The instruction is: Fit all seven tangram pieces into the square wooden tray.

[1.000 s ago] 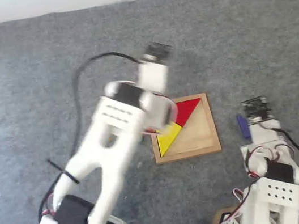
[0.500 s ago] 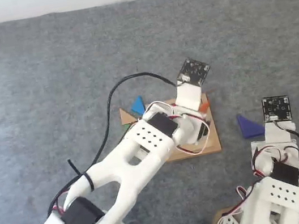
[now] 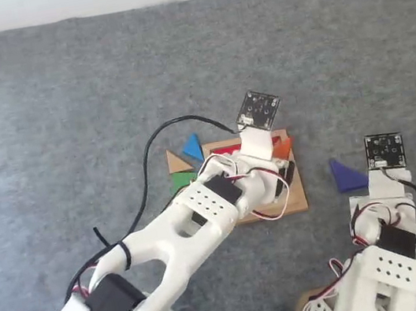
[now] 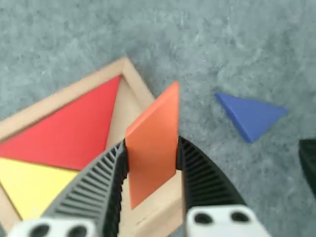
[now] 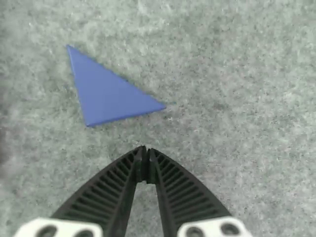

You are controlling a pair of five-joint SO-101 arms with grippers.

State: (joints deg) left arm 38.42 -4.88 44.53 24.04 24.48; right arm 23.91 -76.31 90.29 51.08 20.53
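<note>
**Left arm shifts over tray, orange piece in grip**

Since half a second ago the left arm has edged back over the tray, uncovering a green piece [image 3: 183, 179]. The orange parallelogram [image 4: 153, 118] is clamped in the left pincer [image 4: 150, 144] above the wooden tray's [image 4: 139, 84] right rim. A red triangle [image 4: 74, 131] and a yellow triangle [image 4: 29, 185] lie inside. The dark blue triangle [image 5: 106, 94] rests on the table [image 3: 64, 108], just ahead of the closed, empty right pincer [image 5: 143, 165].

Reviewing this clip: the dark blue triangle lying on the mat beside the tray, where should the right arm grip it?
Probably from straight above: the dark blue triangle lies flat on the mat, so only its thin edges offer purchase. The right end effector, shut now, would open and close across the middle, long edge against opposite corner.
</note>
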